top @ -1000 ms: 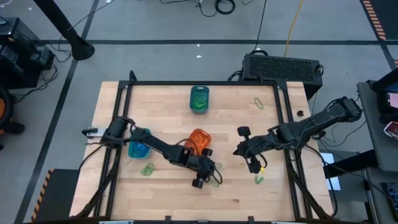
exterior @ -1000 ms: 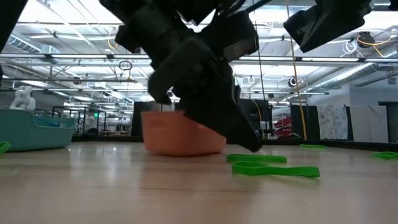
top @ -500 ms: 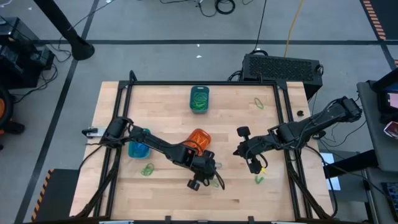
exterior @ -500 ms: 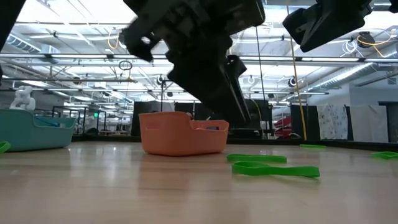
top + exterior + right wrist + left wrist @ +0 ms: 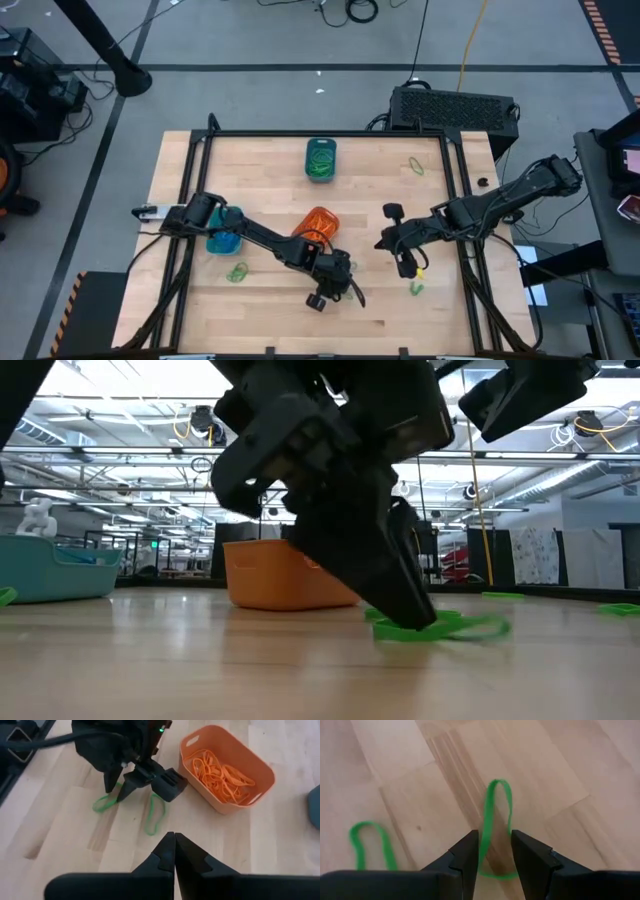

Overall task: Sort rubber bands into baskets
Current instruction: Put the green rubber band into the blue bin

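1. Rubber bands lie scattered over the wooden table [image 5: 260,160]; in the high view we see green ones at lower left [image 5: 237,272], upper right [image 5: 415,166] and lower right [image 5: 416,289].
2. We see the left gripper [image 5: 494,854] low in the centre of the high view, tips down at the tabletop, just below the orange basket [image 5: 319,224].
3. Its fingers [image 5: 468,851] stand slightly apart, and a green rubber band [image 5: 496,815] runs up between them; the left wrist view does not show us whether they pinch it.
4. A second green band [image 5: 368,842] lies at the left of that wrist frame, apart from the fingers.
5. In the low view the first band [image 5: 455,627] curls beside the fingertips, in front of the orange basket.
6. Orange bands [image 5: 220,772] fill the orange basket at the upper right of the right wrist frame.
7. The dark teal basket [image 5: 321,159] at top centre of the high view holds green bands; the turquoise basket [image 5: 222,238] sits at the left.
8. We see the right gripper [image 5: 174,851] pressed together, empty, hovering right of centre in the high view.
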